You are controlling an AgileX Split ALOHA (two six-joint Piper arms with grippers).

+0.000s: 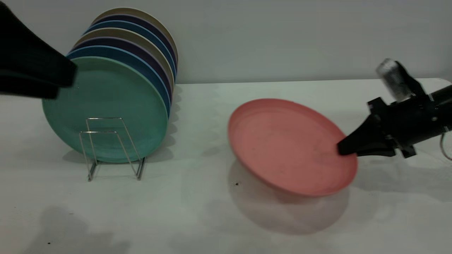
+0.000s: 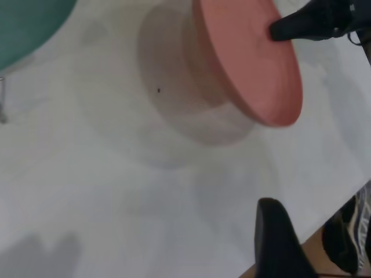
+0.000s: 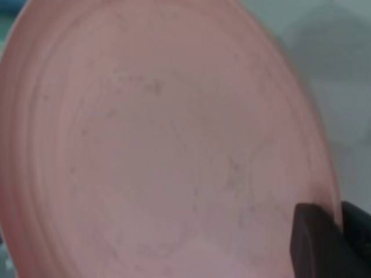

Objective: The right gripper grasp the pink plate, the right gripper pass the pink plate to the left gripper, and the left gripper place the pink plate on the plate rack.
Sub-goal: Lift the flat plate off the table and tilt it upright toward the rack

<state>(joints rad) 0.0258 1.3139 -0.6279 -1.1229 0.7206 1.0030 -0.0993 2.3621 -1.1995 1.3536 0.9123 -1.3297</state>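
The pink plate (image 1: pixel 282 144) hangs tilted above the table, right of centre, its shadow below it. My right gripper (image 1: pixel 340 148) is shut on its right rim, one jaw over the inner face and one behind the rim. In the right wrist view the plate (image 3: pixel 162 145) fills the frame, with a fingertip (image 3: pixel 316 237) on its edge. The left wrist view shows the plate (image 2: pixel 249 63) and the right gripper (image 2: pixel 277 29) from afar. My left gripper (image 1: pixel 67 84) is open and empty, high at the far left in front of the racked plates. The silver wire plate rack (image 1: pixel 113 148) stands at left.
Several plates stand upright in the rack, a teal-green one (image 1: pixel 106 113) in front, with blue, purple and tan ones behind. Two front wire loops are bare. The table's near edge (image 2: pixel 324 226) shows in the left wrist view, with floor beyond.
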